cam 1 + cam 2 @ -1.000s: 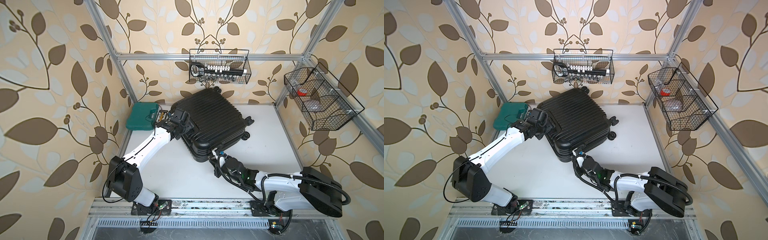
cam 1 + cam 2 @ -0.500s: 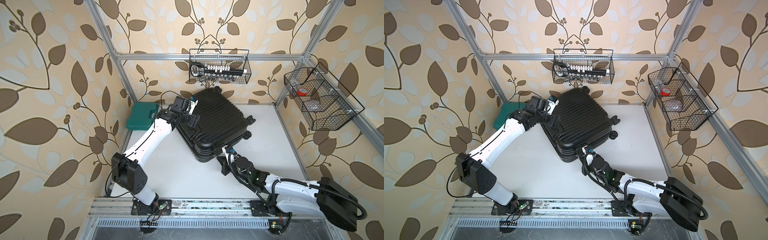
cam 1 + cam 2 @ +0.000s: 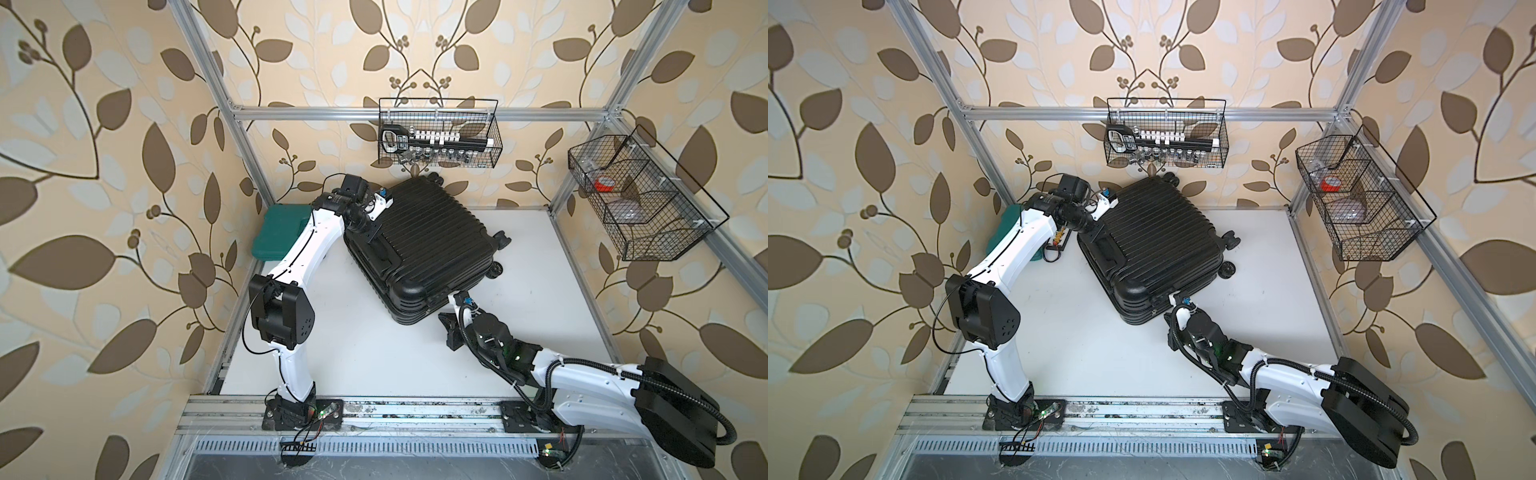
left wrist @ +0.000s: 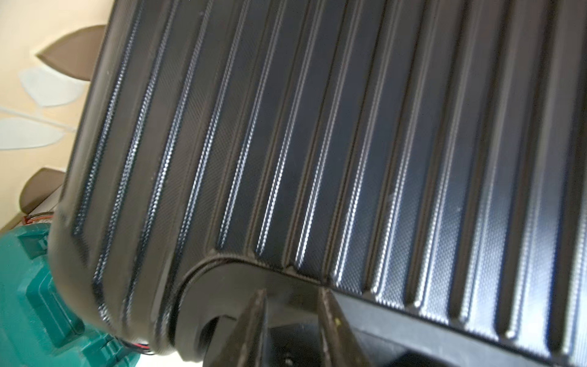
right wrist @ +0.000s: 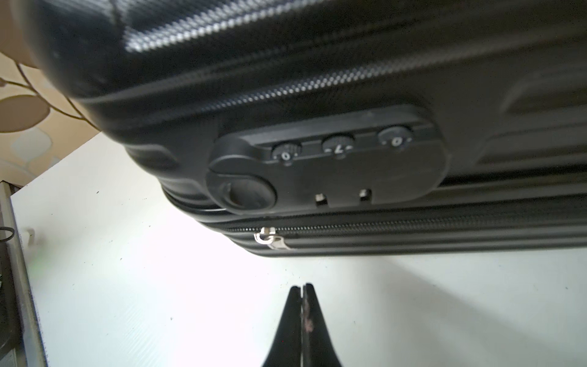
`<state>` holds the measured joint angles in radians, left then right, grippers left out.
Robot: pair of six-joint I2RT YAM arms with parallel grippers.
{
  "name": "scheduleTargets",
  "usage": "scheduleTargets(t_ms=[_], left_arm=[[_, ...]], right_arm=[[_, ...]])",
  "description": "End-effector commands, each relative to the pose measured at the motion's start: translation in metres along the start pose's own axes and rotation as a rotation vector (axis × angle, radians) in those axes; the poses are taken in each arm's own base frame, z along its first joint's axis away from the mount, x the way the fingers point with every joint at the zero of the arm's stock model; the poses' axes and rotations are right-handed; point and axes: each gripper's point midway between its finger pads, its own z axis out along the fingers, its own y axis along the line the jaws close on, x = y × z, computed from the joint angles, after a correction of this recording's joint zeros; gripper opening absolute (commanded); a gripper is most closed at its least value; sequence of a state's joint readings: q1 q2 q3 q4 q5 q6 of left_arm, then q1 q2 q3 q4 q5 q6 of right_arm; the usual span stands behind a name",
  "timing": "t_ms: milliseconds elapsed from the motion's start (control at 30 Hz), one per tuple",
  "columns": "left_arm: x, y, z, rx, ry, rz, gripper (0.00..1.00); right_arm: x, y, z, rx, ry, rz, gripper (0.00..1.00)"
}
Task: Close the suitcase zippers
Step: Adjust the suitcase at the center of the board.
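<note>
The black ribbed suitcase [image 3: 428, 237] [image 3: 1154, 237] lies flat on the white table, shells together. My left gripper [image 3: 371, 228] [image 3: 1094, 232] [image 4: 290, 294] is at its far-left edge by the handle mount [image 4: 222, 286]. Its fingers [image 4: 259, 305] stand a narrow gap apart; whether they pinch anything does not show. My right gripper [image 3: 455, 297] [image 3: 1177, 299] [image 5: 303, 287] is shut and empty at the near corner, a short way from the silver zipper pull [image 5: 270, 240]. The zippers' track [image 5: 413, 225] runs below the combination lock [image 5: 327, 165].
A teal tool case [image 3: 278, 232] [image 4: 28, 302] sits against the left wall behind my left arm, a wired connector strip [image 3: 1059, 241] beside it. Wire baskets hang on the back wall [image 3: 438, 133] and right wall [image 3: 640, 199]. Bare white table [image 3: 353, 353] lies between the arms.
My left gripper climbed from the suitcase's left side to its far-left handle end, and its jaws narrowed. The right arm drew back to the right. The suitcase shifted slightly.
</note>
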<state>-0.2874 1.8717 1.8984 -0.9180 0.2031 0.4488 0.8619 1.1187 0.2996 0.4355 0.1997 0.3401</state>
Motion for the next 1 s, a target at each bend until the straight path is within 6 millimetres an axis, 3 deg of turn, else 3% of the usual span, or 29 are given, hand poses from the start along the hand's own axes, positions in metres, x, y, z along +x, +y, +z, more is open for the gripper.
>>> scheduleTargets(t_ms=[0, 367, 767, 967], left_arm=[[0.028, -0.015, -0.010, 0.049, 0.087, 0.012, 0.34], [0.056, -0.034, -0.011, 0.110, 0.128, 0.000, 0.38], [0.090, -0.095, -0.020, 0.297, 0.282, 0.028, 0.38], [0.091, -0.127, -0.021, 0.381, 0.305, 0.057, 0.38]], right_arm=[[0.007, -0.007, 0.003, 0.008, 0.031, 0.019, 0.00], [-0.011, -0.025, 0.016, 0.017, 0.032, 0.041, 0.00], [-0.033, -0.076, 0.012, 0.124, 0.017, 0.112, 0.00], [-0.036, -0.093, 0.004, 0.160, 0.016, 0.141, 0.00]])
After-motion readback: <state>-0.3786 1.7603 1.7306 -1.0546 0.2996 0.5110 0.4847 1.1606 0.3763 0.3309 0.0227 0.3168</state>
